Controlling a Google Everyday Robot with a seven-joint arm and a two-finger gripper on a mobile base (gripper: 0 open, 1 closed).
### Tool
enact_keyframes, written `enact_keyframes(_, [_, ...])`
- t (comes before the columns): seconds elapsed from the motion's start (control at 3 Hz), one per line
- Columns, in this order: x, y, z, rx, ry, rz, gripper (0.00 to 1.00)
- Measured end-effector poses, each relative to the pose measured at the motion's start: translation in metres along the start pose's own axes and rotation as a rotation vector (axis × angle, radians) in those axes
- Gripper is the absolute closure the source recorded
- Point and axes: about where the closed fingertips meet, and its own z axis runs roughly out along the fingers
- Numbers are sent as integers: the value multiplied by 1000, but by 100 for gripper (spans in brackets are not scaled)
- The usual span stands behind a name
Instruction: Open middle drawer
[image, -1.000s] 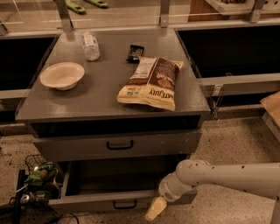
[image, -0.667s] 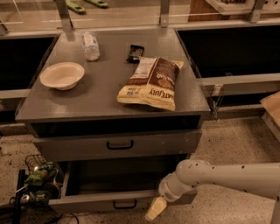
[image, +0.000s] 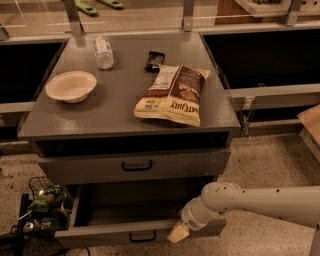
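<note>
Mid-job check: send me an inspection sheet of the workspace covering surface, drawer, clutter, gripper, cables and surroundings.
Surface: grey cabinet top, flat, with four things on it.
Job's things: middle drawer stands well open; its handle is at the centre of the front.
Clutter: bowl at left; bottle lying at the back; dark bar beside it; chip bag lying flat at front right.
Grippers: gripper is low, at the open drawer's front, right of the handle; its arm comes in from the right.
Cables: thin dark one on the floor at lower left.
Surroundings: top drawer with its front set further back; wire basket holding green things at lower left; speckled floor.
</note>
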Motion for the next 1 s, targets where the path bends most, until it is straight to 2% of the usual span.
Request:
enact_keyframes(0.67, [0,0,0,-1,0,0,85])
enact_keyframes(1.0, [1,6,1,-16,-6,6,100])
